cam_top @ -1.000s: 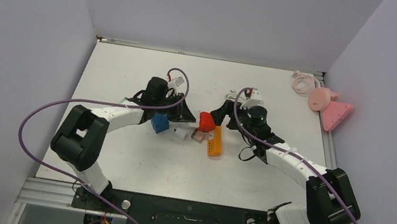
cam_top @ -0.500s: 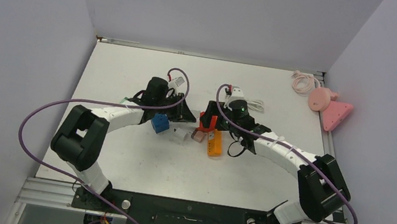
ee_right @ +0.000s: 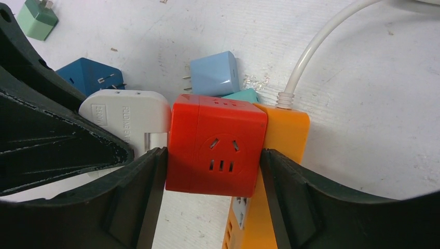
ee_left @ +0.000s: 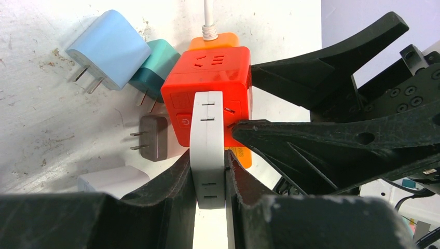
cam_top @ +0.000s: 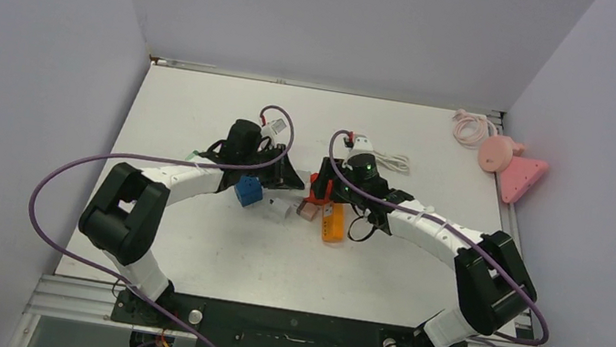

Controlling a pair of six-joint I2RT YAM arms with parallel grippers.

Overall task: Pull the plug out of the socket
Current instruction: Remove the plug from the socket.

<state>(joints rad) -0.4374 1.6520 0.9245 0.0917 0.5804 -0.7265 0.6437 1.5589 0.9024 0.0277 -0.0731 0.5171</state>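
View from above and from both wrist cameras. Near the middle of the table (cam_top: pixel 184 238), I am working on a red cube socket (ee_right: pixel 218 150) that is sitting against the end of an orange power strip (ee_right: pixel 285 135). A white cable (ee_right: pixel 316 41) is running from the strip toward the table's far edge.

My left gripper (ee_left: pixel 207 155) is clamping a flat white plug (ee_left: pixel 206 135) by its two broad faces. The plug is seated in the cube's side that faces my left arm.

My right gripper (ee_right: pixel 211 155) is straddling the cube, with its fingers (ee_right: pixel 150 171) closing on two opposite sides, so I am judging the cube not yet held.

Several loose adapters are lying just beside the cube: a light blue one (ee_right: pixel 214 72), a dark blue one (ee_right: pixel 88 75) and a brown one (ee_left: pixel 154 137).

Here is what I am judging could go wrong:
- If my right hold is too light, the cube may travel with the plug instead of releasing it.
- The cube may part from the orange strip first.
- Pulling off-axis may jam the prongs.
- My left fingers may slide off the plug's smooth faces.
- A sudden release may sweep the loose adapters across the table.
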